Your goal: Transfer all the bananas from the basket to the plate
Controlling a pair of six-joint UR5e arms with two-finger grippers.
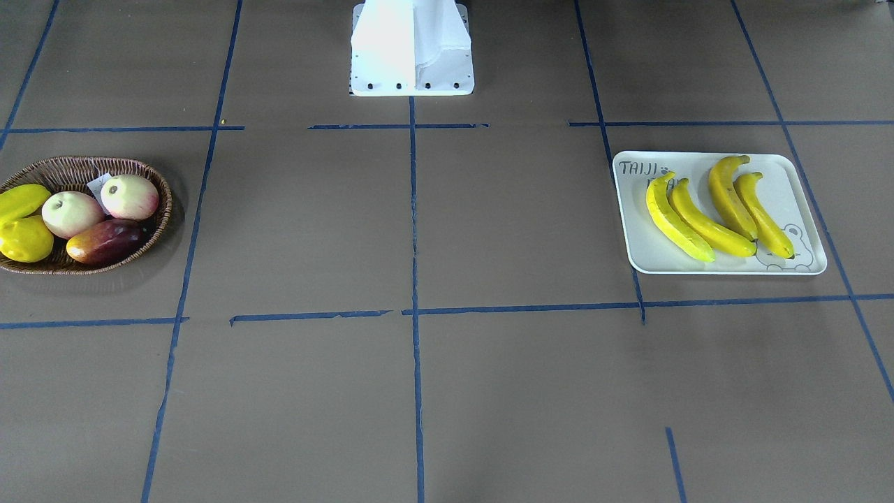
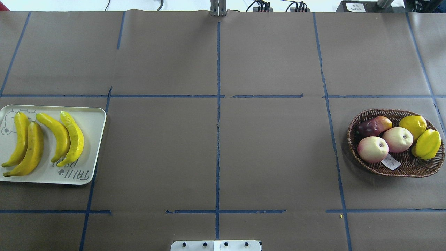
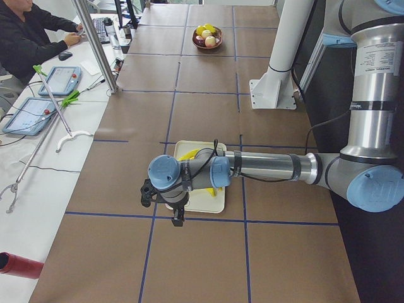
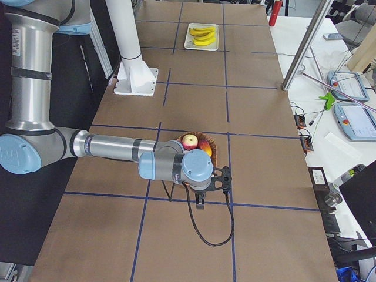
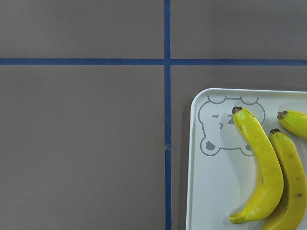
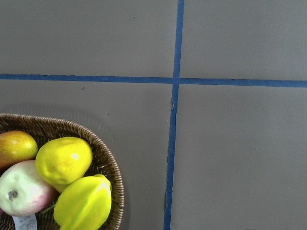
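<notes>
Several yellow bananas (image 2: 33,146) lie side by side on the off-white plate (image 2: 92,139), also seen as bananas (image 1: 698,223) on the plate (image 1: 789,175). The wicker basket (image 2: 407,169) at the other end holds only other fruit. My left gripper (image 3: 162,205) hovers above the plate's outer end; its wrist view shows the bananas (image 5: 266,167) and the plate's bear corner (image 5: 206,191). Beside the basket (image 4: 211,150) hovers my right gripper (image 4: 212,187), whose wrist view shows the basket rim (image 6: 112,167). Whether either gripper is open or shut I cannot tell.
The basket holds two apples (image 2: 373,149), a dark mango (image 2: 373,126), a lemon (image 2: 413,124) and a yellow-green pointed fruit (image 2: 428,143). The white robot base (image 1: 412,49) stands at mid-table. A person sits at a side desk with tablets (image 3: 60,81).
</notes>
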